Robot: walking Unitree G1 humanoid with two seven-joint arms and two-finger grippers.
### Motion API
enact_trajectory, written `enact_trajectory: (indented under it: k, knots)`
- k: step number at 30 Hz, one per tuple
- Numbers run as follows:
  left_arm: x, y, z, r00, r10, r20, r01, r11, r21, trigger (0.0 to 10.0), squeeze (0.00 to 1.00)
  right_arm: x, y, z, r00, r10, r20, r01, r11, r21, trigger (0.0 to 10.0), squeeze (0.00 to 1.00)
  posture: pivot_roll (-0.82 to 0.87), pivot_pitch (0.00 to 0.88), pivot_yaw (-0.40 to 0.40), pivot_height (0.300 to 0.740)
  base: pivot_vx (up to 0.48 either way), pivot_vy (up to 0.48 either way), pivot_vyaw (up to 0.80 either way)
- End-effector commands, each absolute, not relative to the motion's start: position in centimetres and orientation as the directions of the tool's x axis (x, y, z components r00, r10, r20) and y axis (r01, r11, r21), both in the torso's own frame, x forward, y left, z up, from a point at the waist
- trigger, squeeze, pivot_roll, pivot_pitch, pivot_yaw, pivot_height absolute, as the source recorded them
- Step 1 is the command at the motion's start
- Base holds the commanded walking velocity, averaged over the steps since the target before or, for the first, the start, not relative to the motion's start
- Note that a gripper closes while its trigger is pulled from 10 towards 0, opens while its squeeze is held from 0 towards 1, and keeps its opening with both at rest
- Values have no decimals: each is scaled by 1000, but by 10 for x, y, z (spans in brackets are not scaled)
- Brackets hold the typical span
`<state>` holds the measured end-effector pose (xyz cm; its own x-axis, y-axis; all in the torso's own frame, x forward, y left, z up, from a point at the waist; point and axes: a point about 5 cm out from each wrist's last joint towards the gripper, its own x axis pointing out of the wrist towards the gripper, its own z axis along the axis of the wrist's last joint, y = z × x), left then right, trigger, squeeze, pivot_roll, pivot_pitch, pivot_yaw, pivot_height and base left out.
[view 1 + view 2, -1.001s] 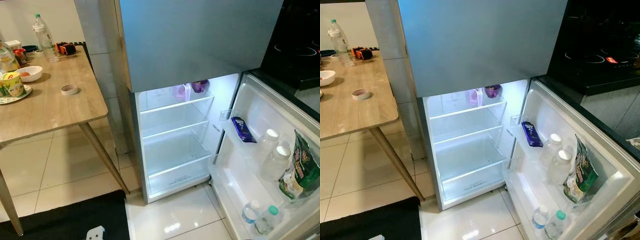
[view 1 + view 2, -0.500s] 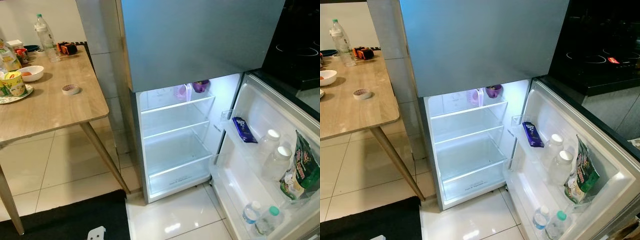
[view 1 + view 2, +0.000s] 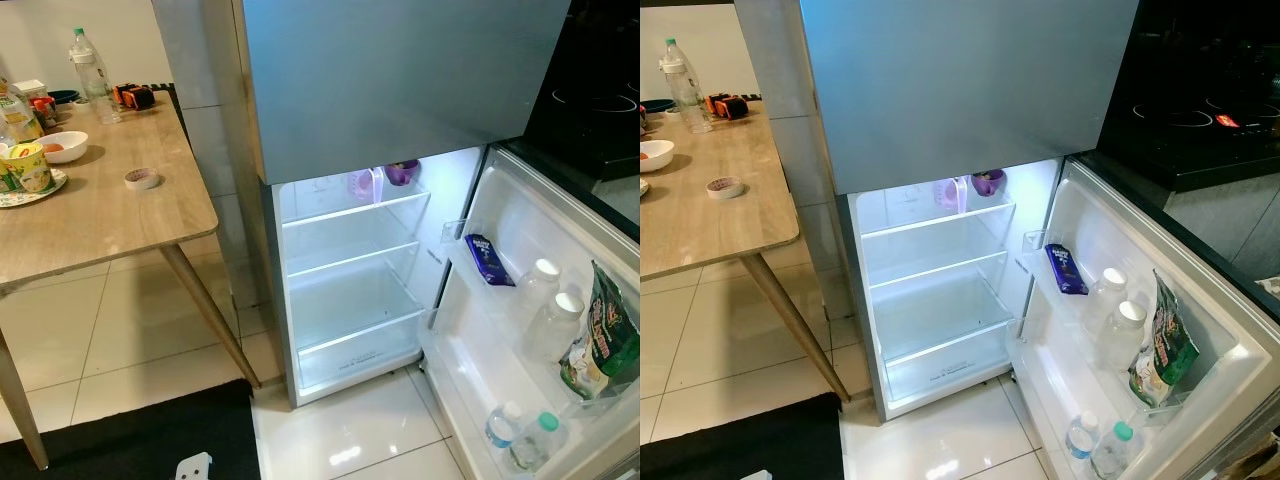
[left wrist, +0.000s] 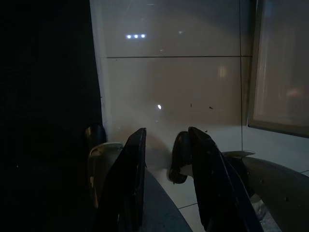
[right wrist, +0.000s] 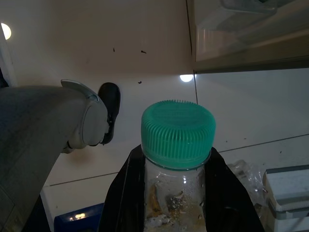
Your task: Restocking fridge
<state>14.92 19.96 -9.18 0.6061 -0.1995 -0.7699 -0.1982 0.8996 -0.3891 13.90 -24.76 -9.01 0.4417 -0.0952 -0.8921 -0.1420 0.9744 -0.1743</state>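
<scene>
Your right gripper (image 5: pixel 176 193) is clamped on a green-capped bottle (image 5: pixel 177 145) above white floor tiles beside the open fridge (image 3: pixel 350 280) — left gripper (image 4: pixel 166 179) hangs empty, fingers slightly apart.

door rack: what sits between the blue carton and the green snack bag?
Two white-capped bottles stand between the blue carton and the green snack bag, seen in both eye views.

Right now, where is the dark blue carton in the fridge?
The dark blue carton lies on the upper shelf of the open fridge door, on the robot's right, just ahead of two white-capped bottles.
</scene>
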Motion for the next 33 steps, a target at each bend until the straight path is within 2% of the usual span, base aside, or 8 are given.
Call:
enact_trajectory:
  k: [1,24,33]
  knots:
    - [149,197,-92,598,-211,-773,-187,902,-390,10000,0,138,-245,-91,434,-95,-896,-148,973,-175,10000,0,-76,0,8,734,0,0,0]
    - [148,196,-93,592,-219,-775,-178,903,-391,10000,0,136,-243,-92,433,-88,-897,-143,976,-165,10000,0,-78,0,15,734,0,0,0]
    - [148,189,-94,591,-224,-775,-178,901,-396,10000,0,146,-241,-88,475,-39,-879,-171,976,-136,10000,0,-97,0,-5,734,0,0,0]
